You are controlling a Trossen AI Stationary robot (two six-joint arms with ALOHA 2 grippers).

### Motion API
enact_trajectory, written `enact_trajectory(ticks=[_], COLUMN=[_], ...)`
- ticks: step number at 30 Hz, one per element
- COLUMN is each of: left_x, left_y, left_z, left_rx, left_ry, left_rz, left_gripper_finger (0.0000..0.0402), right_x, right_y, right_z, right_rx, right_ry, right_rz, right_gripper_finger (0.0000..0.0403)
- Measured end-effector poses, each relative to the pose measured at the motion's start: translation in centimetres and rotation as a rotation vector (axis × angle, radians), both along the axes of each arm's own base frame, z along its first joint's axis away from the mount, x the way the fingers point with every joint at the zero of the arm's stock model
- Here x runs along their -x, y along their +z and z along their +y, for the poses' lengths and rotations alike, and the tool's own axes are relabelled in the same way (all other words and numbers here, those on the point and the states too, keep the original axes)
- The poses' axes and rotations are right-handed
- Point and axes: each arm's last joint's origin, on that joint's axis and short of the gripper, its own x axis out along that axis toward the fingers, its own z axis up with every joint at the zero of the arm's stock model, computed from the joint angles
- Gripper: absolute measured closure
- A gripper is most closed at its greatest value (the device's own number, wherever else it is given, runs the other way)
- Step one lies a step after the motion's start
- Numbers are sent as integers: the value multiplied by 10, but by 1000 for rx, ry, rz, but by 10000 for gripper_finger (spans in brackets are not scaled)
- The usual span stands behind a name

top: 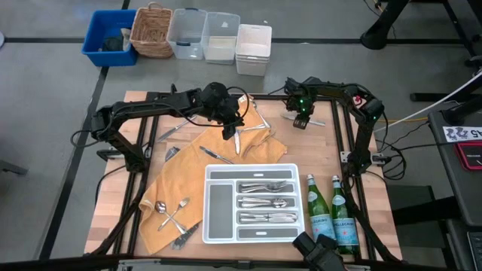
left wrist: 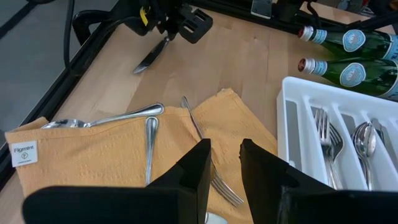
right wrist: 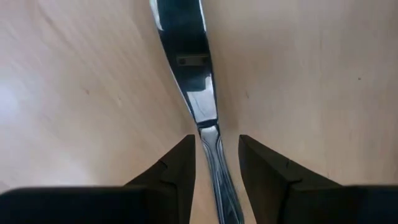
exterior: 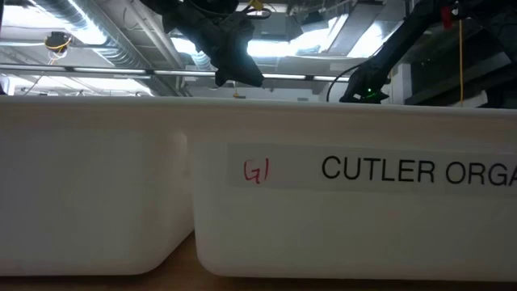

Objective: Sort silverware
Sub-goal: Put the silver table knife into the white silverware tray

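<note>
At the counter's (top: 113,203) far right corner, the right gripper (right wrist: 214,158) is down over a table knife (right wrist: 189,68) lying flat on the wood, its fingers (right wrist: 177,165) parted either side of the handle. The left gripper (left wrist: 222,163) hovers with fingers parted above a fork (left wrist: 208,158) on the orange cloth (left wrist: 112,158), beside the white tray (top: 218,229) holding sorted silverware (top: 263,202).

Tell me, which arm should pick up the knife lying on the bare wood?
Probably the right: its end effector is down over that knife, fingers open on both sides. The left end effector is over the cloth.
</note>
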Motion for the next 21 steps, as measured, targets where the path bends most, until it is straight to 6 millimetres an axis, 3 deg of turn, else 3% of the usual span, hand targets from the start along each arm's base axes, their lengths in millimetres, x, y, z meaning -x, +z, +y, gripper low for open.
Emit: enact_trajectory(ticks=[21], left_x=[0], left_y=[0], left_z=[0], left_rx=[24], left_ry=[17], left_rz=[-2], left_gripper_finger=[327], right_x=[-14], right_y=[-10], right_z=[12], right_rx=[18], right_ry=[87], right_rz=[86], right_gripper_finger=[344])
